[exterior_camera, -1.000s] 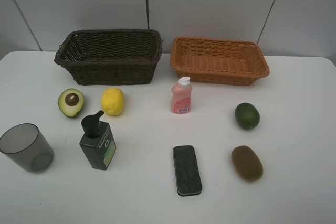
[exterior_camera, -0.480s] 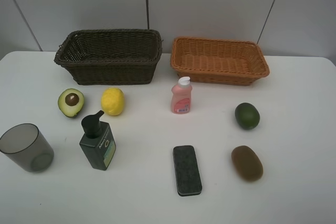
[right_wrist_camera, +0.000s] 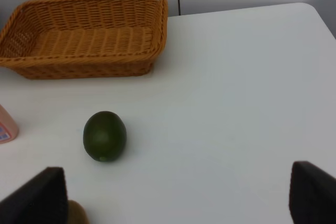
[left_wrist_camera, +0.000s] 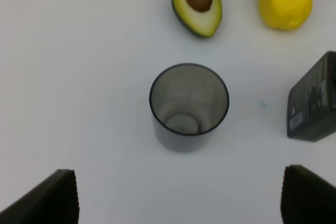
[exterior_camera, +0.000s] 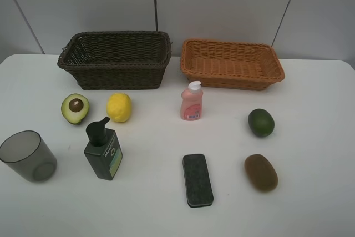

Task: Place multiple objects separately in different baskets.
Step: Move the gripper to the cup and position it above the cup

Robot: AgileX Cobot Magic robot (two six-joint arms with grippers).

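Nothing has moved. The left gripper (left_wrist_camera: 181, 198) and right gripper (right_wrist_camera: 176, 195) stand open, empty; advise centring the left astride the grey cup (left_wrist_camera: 189, 106).

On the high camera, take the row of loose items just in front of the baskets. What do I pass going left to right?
halved avocado → yellow lemon → pink white-capped bottle → green avocado
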